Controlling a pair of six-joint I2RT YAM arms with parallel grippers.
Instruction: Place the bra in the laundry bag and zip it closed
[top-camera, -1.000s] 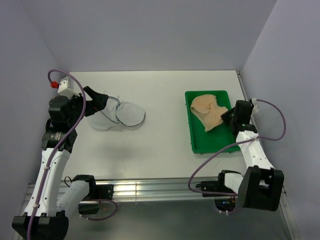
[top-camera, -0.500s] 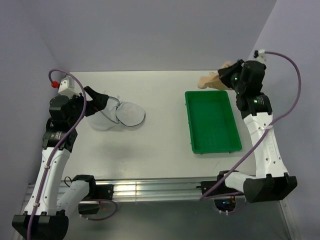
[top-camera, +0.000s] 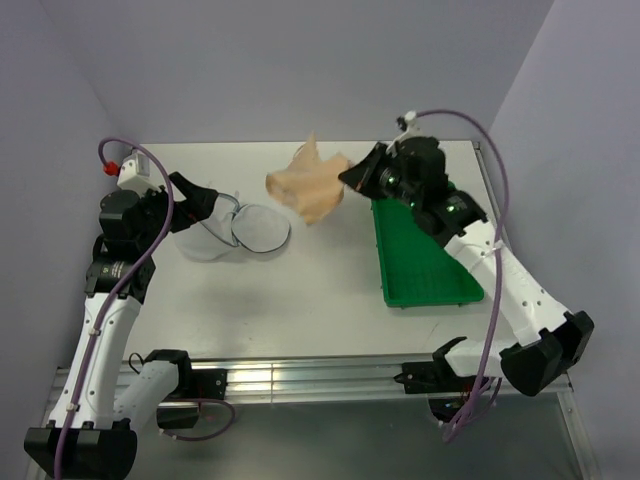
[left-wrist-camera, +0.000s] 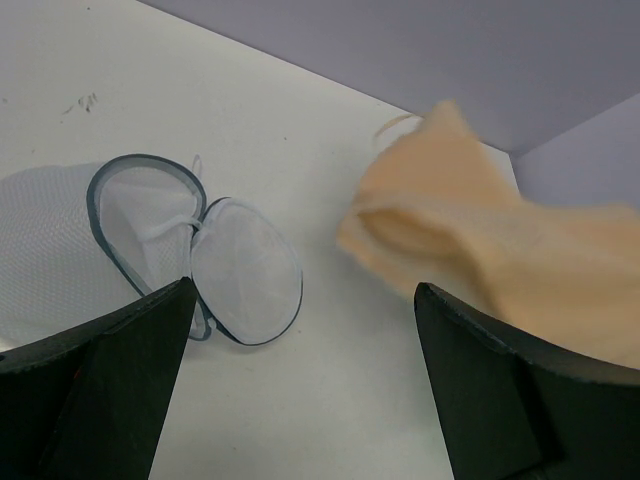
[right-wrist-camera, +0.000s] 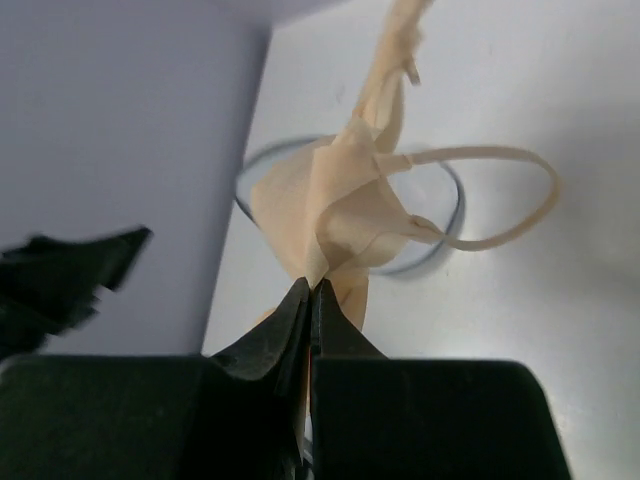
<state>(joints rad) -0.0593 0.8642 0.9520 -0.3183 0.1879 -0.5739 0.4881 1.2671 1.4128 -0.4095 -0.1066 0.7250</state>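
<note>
The peach-beige bra (top-camera: 305, 187) hangs in the air over the table's back middle, just right of the laundry bag. My right gripper (top-camera: 350, 180) is shut on a fold of it; in the right wrist view the jaws (right-wrist-camera: 312, 285) pinch the fabric (right-wrist-camera: 340, 210) and a thin strap loops out to the right. The white mesh laundry bag (top-camera: 215, 232) lies open on the table at the left, its round flap (left-wrist-camera: 245, 270) folded out beside the pouch (left-wrist-camera: 140, 225). My left gripper (top-camera: 200, 205) hovers over the bag's left part, wide open and empty (left-wrist-camera: 305, 290).
The green rectangular tray (top-camera: 425, 250) sits at the right of the table, under the right arm. Purple walls close in the back and both sides. The bag's dark rim (right-wrist-camera: 452, 205) shows behind the hanging bra in the right wrist view.
My right gripper lifted the bra out of the green tray and swung it up and left towards the bag. The left arm and the bag have not moved.
</note>
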